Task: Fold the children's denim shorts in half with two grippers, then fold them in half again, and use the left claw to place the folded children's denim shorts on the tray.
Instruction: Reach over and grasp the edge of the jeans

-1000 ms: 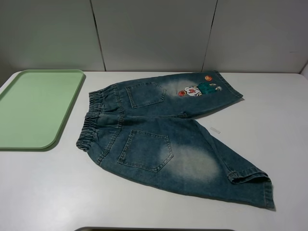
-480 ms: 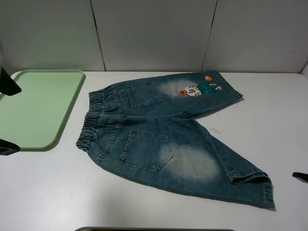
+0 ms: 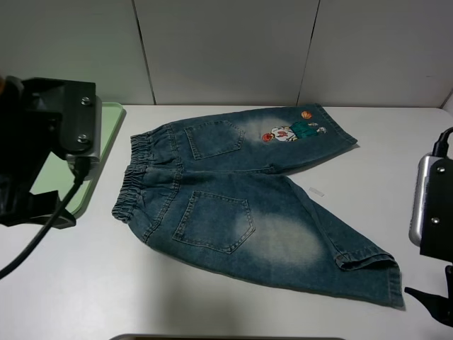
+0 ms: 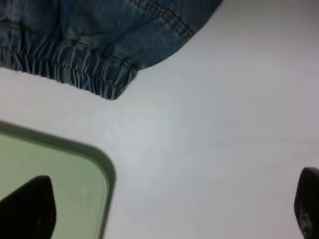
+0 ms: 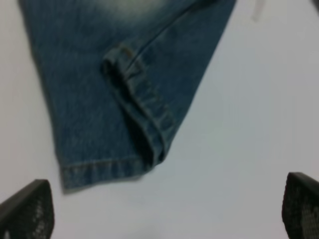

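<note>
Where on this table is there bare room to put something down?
Bare table: the near-left patch between the tray, the shorts and the front edge; also the right-hand wedge between the two legs, bar one small pale label. Crowded: shorts fill the middle, the left gripper hangs at the tray's near corner, the right gripper beside the near leg's hem.
</note>
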`<state>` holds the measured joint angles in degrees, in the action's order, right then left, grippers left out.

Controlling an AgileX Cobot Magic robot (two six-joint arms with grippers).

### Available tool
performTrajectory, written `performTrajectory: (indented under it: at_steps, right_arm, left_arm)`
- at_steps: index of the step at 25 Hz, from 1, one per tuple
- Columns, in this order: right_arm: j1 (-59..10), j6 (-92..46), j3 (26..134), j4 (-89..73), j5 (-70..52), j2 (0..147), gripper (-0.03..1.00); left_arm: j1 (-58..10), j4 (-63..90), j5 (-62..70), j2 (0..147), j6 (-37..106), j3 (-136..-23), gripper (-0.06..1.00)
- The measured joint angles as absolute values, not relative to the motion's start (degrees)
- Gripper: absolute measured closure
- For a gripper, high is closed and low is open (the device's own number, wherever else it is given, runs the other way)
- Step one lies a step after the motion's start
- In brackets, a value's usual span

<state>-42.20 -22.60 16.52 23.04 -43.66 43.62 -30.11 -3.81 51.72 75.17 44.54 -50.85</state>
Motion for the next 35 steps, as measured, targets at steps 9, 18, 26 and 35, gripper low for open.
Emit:
performTrajectory:
  at_steps: [9, 18, 26, 35]
  right_arm:
    - [-42.2, -23.0, 14.4, 25.1, -40.5, 44.3, 0.27]
    - [-42.2, -25.2, 14.0, 25.5, -36.2, 59.4, 0.27]
    - [-42.2, -25.4, 14.0, 23.3, -27.7, 68.5, 0.27]
    - [-42.2, -25.4, 14.0, 19.8, -22.8, 75.4, 0.27]
  left_arm:
    - [-30.1, -3.9, 47.2, 83.8, 44.6, -50.8, -0.01]
    - [-30.1, -3.9, 43.2, 89.4, 44.6, -50.8, -0.01]
    - [-30.1, -3.9, 37.4, 89.9, 44.6, -50.8, -0.01]
    - [-30.1, -3.7, 30.6, 89.9, 44.6, -50.8, -0.01]
